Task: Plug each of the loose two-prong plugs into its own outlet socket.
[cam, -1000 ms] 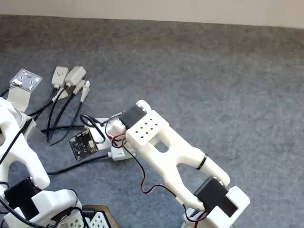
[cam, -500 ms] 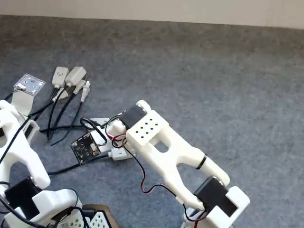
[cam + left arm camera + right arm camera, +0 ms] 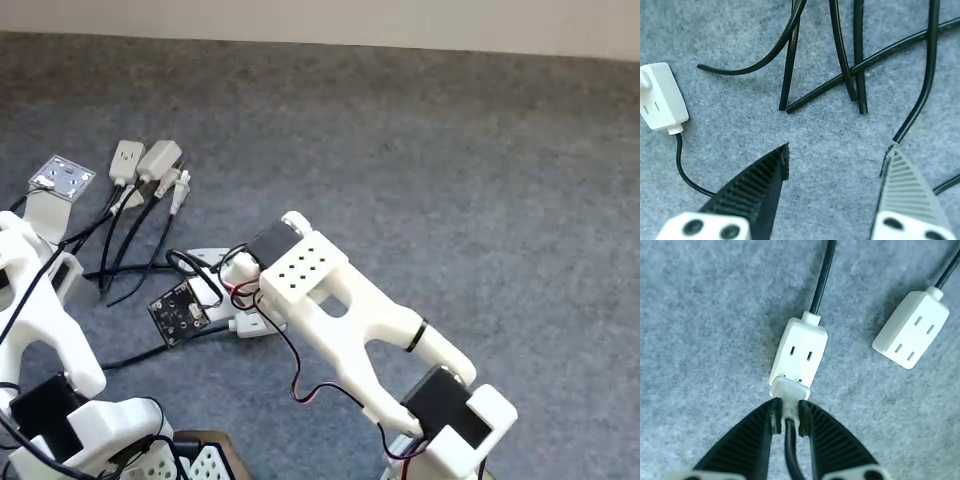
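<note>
While right fingers pinch a plug between them, touching a socket, left fingers spread empty.

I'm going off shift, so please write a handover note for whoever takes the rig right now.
Right gripper: shut on a plug, which is held against the end of a socket. I cannot tell whether it is fully in. A second socket lies beside it, slots empty.
Left gripper: open and holding nothing, above black cords, with a white block nearby.
Done: at most that one plug.
Left: check that it is seated and release it. Then probably the loose plug far left on the carpet.
</note>
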